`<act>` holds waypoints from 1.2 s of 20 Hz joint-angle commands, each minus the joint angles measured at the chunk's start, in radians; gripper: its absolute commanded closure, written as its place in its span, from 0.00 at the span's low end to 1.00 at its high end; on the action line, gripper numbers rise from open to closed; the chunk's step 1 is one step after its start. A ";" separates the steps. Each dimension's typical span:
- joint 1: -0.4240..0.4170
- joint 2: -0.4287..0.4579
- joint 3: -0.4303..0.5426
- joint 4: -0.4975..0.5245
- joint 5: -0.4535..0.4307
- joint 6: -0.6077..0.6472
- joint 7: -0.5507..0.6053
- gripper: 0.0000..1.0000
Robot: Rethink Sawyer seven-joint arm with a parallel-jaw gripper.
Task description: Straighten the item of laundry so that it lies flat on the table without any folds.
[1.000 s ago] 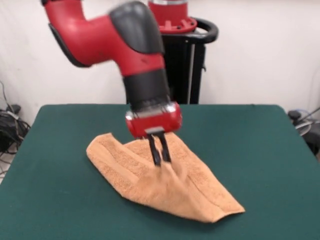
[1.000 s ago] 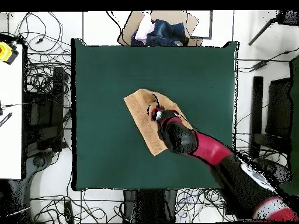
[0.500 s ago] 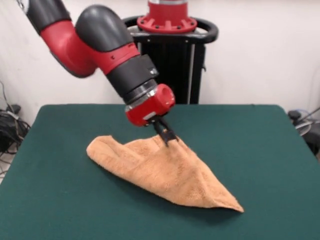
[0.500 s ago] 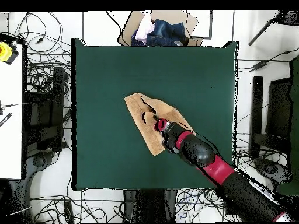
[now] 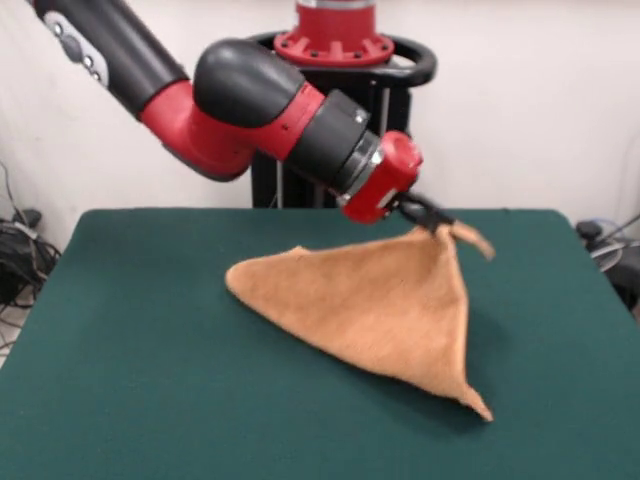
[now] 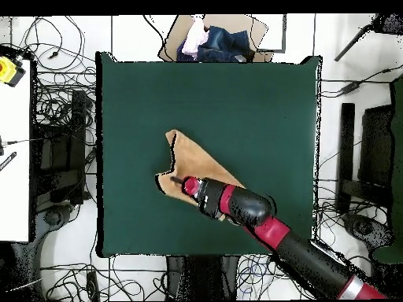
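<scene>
Since half a second ago the gripper has swung sideways and upward, from a spot over the middle of the hand towel to a place out beyond it, dragging one corner along. The towel, which lay as a low crumpled mound, now hangs as a taut triangular sheet. In the overhead view the arm has turned and the gripper has moved toward the picture's left, with the towel pulled that way too.

The gripper is clamped on the towel's raised corner; a small flap of cloth sticks out past its tips. From that pinch the cloth slopes down to two points resting on the bench: one corner toward the front view's left, the other at the lower right, well in from the bench's front edge. Much of the towel is lifted clear of the green top and casts a shadow beneath.

At the top edge of the overhead view, just beyond the bench, sits an open cardboard box holding bundled cloth in blue and white.

The towel lies inside the bench's borders, with broad bare green on every side. Cables sprawl over the floor around the bench.
</scene>
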 commanded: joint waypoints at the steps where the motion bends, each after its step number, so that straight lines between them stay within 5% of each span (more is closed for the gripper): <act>1: 0.007 0.042 0.036 -0.321 0.041 0.640 -0.247 1.00; 4: 0.041 0.028 0.019 -0.464 0.016 0.849 -0.286 1.00; 8: 0.040 0.033 0.033 -0.526 -0.002 0.951 -0.257 1.00; 24: 0.016 0.016 0.058 -0.431 0.036 0.927 -0.093 1.00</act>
